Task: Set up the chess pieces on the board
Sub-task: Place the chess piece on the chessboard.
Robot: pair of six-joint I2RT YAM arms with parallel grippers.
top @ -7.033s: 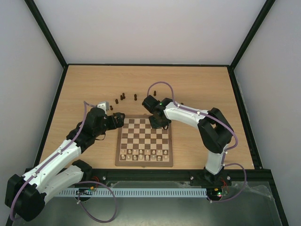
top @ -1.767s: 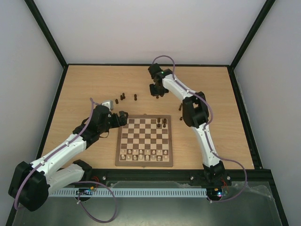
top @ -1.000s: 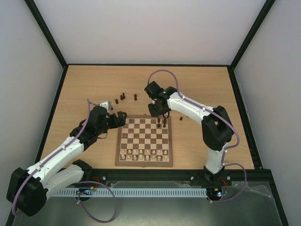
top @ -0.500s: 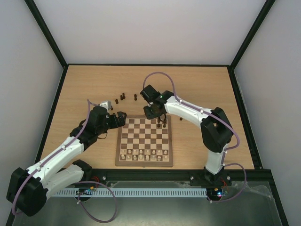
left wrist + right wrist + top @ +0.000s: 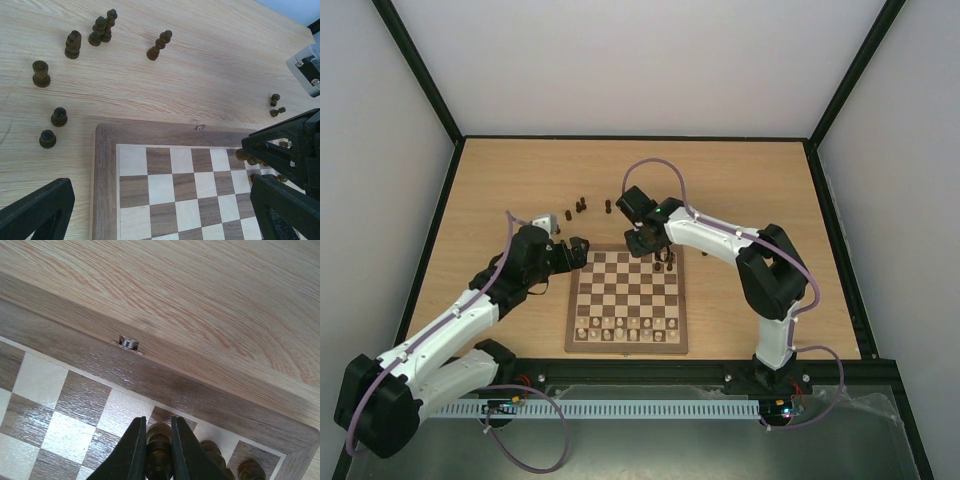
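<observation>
"What has the right gripper (image 5: 158,426) got hold of?"

"One dark chessman (image 5: 159,455). The jaws are pinched almost together on it, high up on the piece. It hangs over the far row of the board (image 5: 150,371), close to the right corner, just beside two more dark men (image 5: 215,452) standing there. Whether its base touches the square, I can't tell."

"And the other arm?"

"The left gripper (image 5: 157,175) is spread as wide as it goes and holds nothing. It hovers over the board's far left corner, touching nothing I can see."

"Where are the rest of the chess pieces (image 5: 72,44)?"

"Several lie loose on the tabletop (image 5: 210,70) beyond that left corner, standing upright, all well apart from the fingers. The pale chessmen (image 5: 625,330) fill the near rows."
</observation>
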